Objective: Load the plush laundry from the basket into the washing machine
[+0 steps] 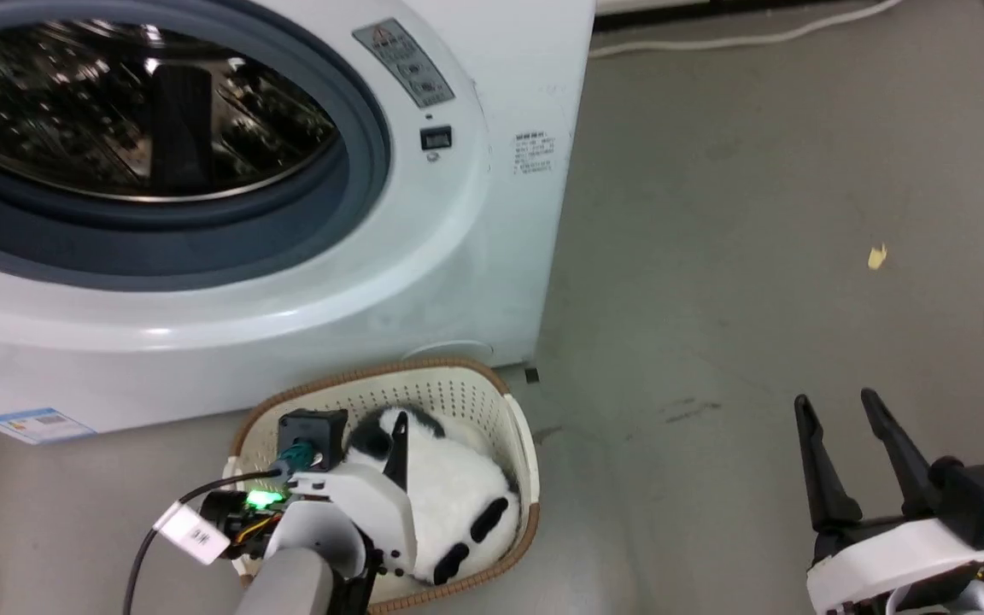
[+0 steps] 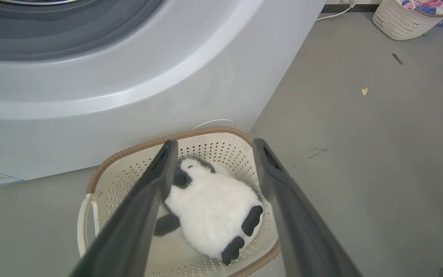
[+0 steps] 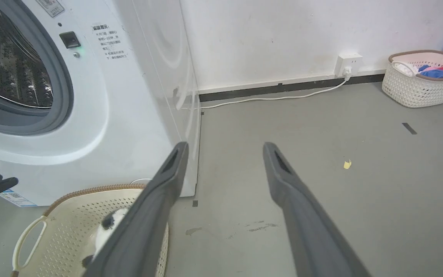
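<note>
The washing machine (image 1: 424,256) stands with its porthole open, at 11 o'clock in the head view. The basket (image 1: 458,395) sits on the floor before it (at 6 o'clock). Inside lies the plush laundry (image 1: 449,487), seen between the wide jaws of the left gripper (image 2: 214,143). The right gripper (image 1: 837,400), jaws also wide and holding nothing, hangs at 4 o'clock.

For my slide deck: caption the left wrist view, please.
Open left gripper hovers over fluffy white-and-black panda toy in oval cream perforated basket, beside the white front-loading washer.

Laundry rm: washer (image 1: 458,213), full clothes basket (image 3: 421,90).
</note>
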Robot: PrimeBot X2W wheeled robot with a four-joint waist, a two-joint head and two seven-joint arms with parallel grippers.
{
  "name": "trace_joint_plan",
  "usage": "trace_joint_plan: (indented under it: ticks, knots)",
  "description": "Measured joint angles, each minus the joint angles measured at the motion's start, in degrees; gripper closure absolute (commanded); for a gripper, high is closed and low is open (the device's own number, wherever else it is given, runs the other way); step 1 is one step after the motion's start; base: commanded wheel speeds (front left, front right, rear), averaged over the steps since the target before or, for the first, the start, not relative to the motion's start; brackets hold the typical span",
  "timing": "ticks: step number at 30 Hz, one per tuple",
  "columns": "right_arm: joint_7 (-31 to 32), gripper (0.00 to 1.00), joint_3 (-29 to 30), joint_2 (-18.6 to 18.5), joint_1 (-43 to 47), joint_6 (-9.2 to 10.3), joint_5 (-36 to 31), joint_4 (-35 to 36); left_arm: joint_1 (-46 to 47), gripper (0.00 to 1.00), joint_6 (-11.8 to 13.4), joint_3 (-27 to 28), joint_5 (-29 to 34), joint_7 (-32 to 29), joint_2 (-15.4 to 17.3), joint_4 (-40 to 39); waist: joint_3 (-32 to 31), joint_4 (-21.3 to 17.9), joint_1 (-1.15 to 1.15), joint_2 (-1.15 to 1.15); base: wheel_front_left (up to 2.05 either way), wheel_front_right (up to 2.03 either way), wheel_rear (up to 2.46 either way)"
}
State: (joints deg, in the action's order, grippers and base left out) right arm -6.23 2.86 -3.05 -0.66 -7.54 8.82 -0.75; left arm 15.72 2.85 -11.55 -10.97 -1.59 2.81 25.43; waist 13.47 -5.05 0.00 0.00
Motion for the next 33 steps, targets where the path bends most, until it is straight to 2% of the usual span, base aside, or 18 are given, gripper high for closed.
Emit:
trace_joint_plan:
  ticks: [11, 28, 33]
  knots:
    - [-1.32, 0.0, 0.67, 0.0, -0.83, 0.0, 1.8, 1.04, 6.35, 0.0, 3.07, -3.98, -3.65, -2.46, -0.02, 7.53, 6.65, -0.74, 0.0, 0.0, 0.0, 0.0, 0.0]
    - [-3.33, 0.0, 2.46, 0.0, -1.65, 0.0, 4.13, 5.26, 15.25, 0.0, 4.38, -10.78, -8.98, -2.36, -0.04, 18.16, 18.02, -0.97, 0.0, 0.0, 0.0, 0.0, 0.0]
    - [-3.5, 0.0, 2.79, -0.01, -1.96, 0.0, 5.12, 7.32, 17.51, 0.0, 5.81, -12.83, -10.87, -1.81, -0.08, 20.98, 21.35, -0.77, 0.0, 0.0, 0.0, 0.0, 0.0]
